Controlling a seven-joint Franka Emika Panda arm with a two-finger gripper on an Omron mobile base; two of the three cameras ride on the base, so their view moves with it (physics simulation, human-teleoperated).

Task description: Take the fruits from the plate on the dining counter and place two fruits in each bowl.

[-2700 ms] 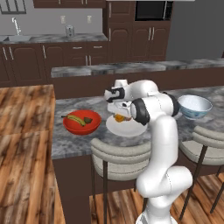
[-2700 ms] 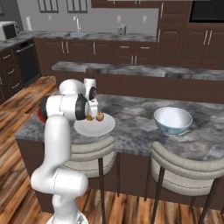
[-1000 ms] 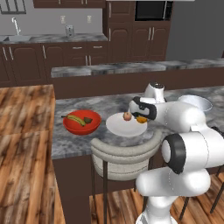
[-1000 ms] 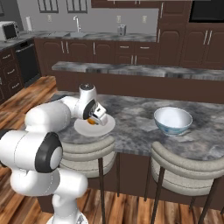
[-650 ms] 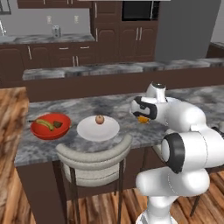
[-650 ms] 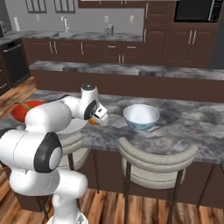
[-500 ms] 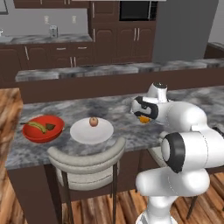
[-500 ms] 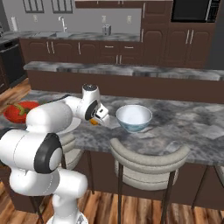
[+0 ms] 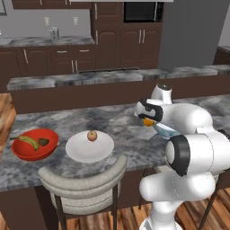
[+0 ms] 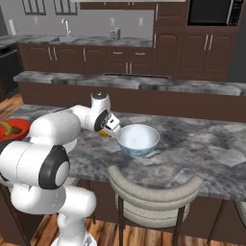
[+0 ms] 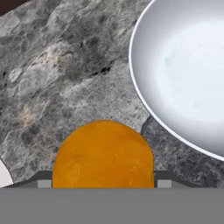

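Note:
My gripper (image 9: 147, 121) is shut on the round orange (image 11: 103, 155), held just above the grey dining counter (image 9: 121, 130) beside the rim of the white-blue bowl (image 10: 138, 139). In the hand view the bowl (image 11: 183, 74) lies to the upper right of the orange, and nothing shows inside it. To the left, the white plate (image 9: 90, 146) carries the reddish apple (image 9: 92, 135). The red bowl (image 9: 35, 143) at the counter's left end holds the banana (image 9: 29, 142) and a dark green fruit (image 9: 43, 142).
Two padded stool backs (image 9: 83, 177) (image 10: 153, 192) stand against the counter's near edge. A raised stone ledge (image 9: 90, 81) runs behind the counter, with dark kitchen cabinets beyond it.
The base has driven to the right, so the plate and red bowl slid left in both views. The gripper, still shut on the orange, now hangs beside the white-blue bowl.

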